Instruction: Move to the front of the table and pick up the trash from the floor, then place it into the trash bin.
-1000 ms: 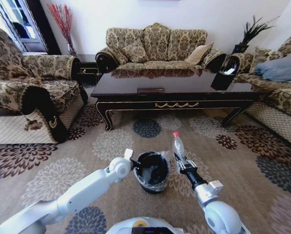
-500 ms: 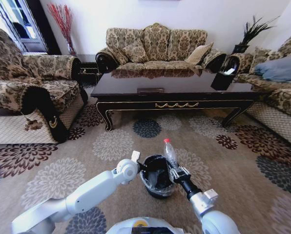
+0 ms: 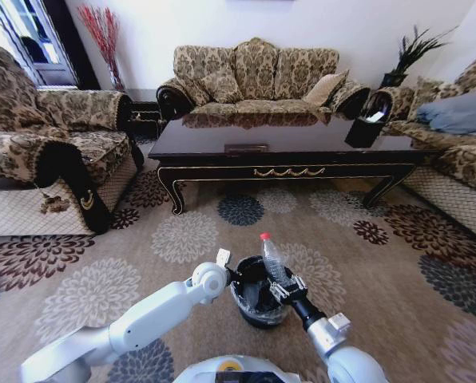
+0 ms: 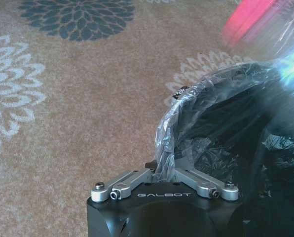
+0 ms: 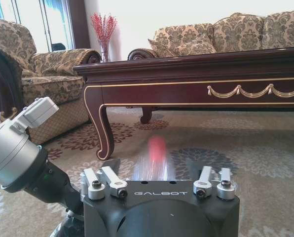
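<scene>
Both grippers — bottle (image 3: 271, 258) over bin (image 3: 258, 306)

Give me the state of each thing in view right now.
Bottle: being released upright over the bin, red cap on.
Bin: upright, liner over rim.
Left gripper: fingers shut on the bin's rim.
Right gripper: opening around the bottle.
Table: standing beyond.

The left arm reaches forward and inward, its claw (image 3: 232, 274) pinched tight on the bin's rim (image 4: 163, 143), the liner caught between its fingers. The right arm stretches forward beside it, its claw (image 3: 282, 287) opening round the lower body of the bottle (image 3: 271, 257), which stands nearly upright above it.
</scene>
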{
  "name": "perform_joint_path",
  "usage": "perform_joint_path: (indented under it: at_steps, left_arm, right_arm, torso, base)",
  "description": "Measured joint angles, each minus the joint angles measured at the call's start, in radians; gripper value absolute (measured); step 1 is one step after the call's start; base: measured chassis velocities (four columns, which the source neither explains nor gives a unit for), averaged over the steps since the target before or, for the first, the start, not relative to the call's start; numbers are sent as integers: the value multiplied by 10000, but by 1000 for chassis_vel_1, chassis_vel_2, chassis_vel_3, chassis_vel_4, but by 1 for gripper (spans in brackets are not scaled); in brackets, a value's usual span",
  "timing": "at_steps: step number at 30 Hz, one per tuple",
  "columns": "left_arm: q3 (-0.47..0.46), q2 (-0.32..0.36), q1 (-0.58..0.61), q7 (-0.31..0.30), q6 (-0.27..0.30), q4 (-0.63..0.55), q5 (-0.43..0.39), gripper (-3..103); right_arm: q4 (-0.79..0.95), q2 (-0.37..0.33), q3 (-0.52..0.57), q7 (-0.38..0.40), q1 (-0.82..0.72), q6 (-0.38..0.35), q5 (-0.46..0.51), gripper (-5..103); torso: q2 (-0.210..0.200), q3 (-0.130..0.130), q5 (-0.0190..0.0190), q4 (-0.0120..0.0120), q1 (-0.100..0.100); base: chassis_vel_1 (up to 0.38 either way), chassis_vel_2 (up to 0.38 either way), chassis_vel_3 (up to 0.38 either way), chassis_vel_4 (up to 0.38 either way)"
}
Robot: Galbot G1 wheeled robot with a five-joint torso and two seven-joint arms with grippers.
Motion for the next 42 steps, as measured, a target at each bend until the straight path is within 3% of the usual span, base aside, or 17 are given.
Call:
perform_joint_path:
  at_steps: [3, 8, 14, 22, 28, 35, 42]
  left_arm:
    - [-21, 15, -1, 0, 0, 0, 9, 0]
    - [-78, 66, 49, 12, 0, -1, 57, 0]
    - [-307, 280, 260, 96, 0, -89, 177, 0]
    - [-1309, 987, 719, 436, 0, -294, 521, 0]
    - [-2707, 1827, 1253, 861, 1, -359, 771, 0]
    - [-3731, 2297, 1740, 1089, 1, -478, 623, 0]
    - [-4709, 2843, 2445, 1312, 1, -578, 569, 0]
  right_arm:
    - [-22, 78, -26, 21, -8, -18, 10, 90]
    - [-28, 108, -20, 52, 2, -27, 39, 100]
    - [-36, 118, 17, 68, 12, -28, 51, 100]
    - [-205, 129, 29, 225, 265, -45, 219, 100]
    - [-634, -88, 404, 691, 1317, -386, 1264, 100]
    - [-2490, -769, 347, 1065, 2667, -572, 1935, 100]
    - [-5009, -667, -395, 1113, 4297, -465, 2118, 100]
  torso:
    - [1, 1, 0, 0, 0]
    - [1, 0, -1, -2, 0]
    - [0, 1, -2, -1, 0]
    - [0, 1, -3, -2, 0]
    - [1, 1, -3, 1, 0]
    - [1, 2, -1, -3, 1]
    - [0, 1, 0, 1, 1]
  base:
    - [0, 0, 0, 0]
    - [0, 0, 0, 0]
    - [0, 0, 0, 0]
    - [0, 0, 0, 0]
    - [0, 0, 0, 0]
    - [0, 0, 0, 0]
    - [0, 0, 0, 0]
